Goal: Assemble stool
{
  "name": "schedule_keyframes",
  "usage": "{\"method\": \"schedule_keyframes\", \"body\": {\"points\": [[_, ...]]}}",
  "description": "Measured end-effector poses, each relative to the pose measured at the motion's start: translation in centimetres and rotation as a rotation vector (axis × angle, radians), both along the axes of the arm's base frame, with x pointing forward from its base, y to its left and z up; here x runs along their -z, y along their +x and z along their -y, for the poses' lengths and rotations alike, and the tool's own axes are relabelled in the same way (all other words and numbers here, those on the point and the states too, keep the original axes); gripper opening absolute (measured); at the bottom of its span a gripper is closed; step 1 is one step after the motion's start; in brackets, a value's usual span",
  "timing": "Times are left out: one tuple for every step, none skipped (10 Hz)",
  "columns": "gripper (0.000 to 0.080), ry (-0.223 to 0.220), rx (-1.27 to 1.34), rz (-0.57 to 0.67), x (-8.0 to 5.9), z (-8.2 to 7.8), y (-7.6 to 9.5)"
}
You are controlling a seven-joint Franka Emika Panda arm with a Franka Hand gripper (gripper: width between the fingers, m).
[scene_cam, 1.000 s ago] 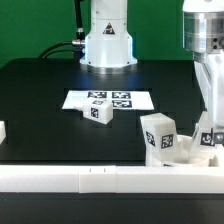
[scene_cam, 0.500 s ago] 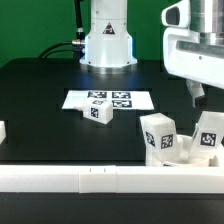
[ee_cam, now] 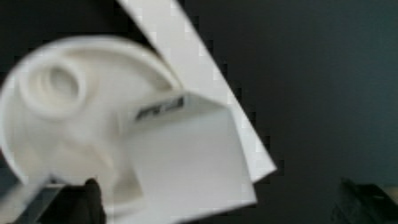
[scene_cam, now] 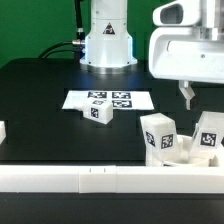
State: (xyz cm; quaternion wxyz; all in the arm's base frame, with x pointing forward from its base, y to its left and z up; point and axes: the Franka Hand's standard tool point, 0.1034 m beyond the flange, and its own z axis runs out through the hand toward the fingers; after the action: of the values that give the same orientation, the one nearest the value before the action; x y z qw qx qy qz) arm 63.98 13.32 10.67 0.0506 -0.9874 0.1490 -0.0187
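Note:
In the exterior view, two white tagged stool parts stand against the long white rail at the right. A short white leg lies by the marker board. My gripper hangs open and empty above the rightmost of the two right parts, touching neither. The wrist view shows the round seat with a socket hole, a tagged blocky part against it, and the rail. My open gripper shows there as dark fingertips at the frame's corners, with nothing between them.
The robot base stands at the back centre. Another white piece shows at the exterior view's left edge. The rail runs along the whole front of the black table.
My gripper has risen from low beside the rightmost part. The parts have not moved.

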Motion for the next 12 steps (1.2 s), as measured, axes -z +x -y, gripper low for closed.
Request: {"method": "schedule_keyframes", "body": {"points": [[0.0649, -0.01, -0.141, 0.028, 0.1, 0.2, -0.1], [0.0649, -0.02, -0.227, 0.048, 0.5, 0.4, -0.5], [0.0649, -0.021, -0.257, 0.049, 0.4, 0.5, -0.5], [0.0649, -0.024, -0.301, 0.054, 0.4, 0.5, -0.4], [0.0649, -0.059, -0.488, 0.067, 0.5, 0.5, -0.4], [0.0649, -0.102, -0.734, 0.077, 0.5, -0.1, -0.4], [0.0649, -0.123, -0.974, 0.071, 0.6, -0.9, -0.9], [0.0649, -0.136, -1.08, 0.068, 0.7, -1.0, -1.1], [0.0649, -0.139, -1.12, 0.07, 0.7, -0.7, -1.0], [0.0649, -0.14, -1.136, 0.071, 0.7, -0.6, -1.0], [0.0649, -0.155, -1.233, 0.07, 0.7, -0.3, -0.9], [0.0649, -0.17, -1.331, 0.068, 1.0, 0.0, -0.9]]}}
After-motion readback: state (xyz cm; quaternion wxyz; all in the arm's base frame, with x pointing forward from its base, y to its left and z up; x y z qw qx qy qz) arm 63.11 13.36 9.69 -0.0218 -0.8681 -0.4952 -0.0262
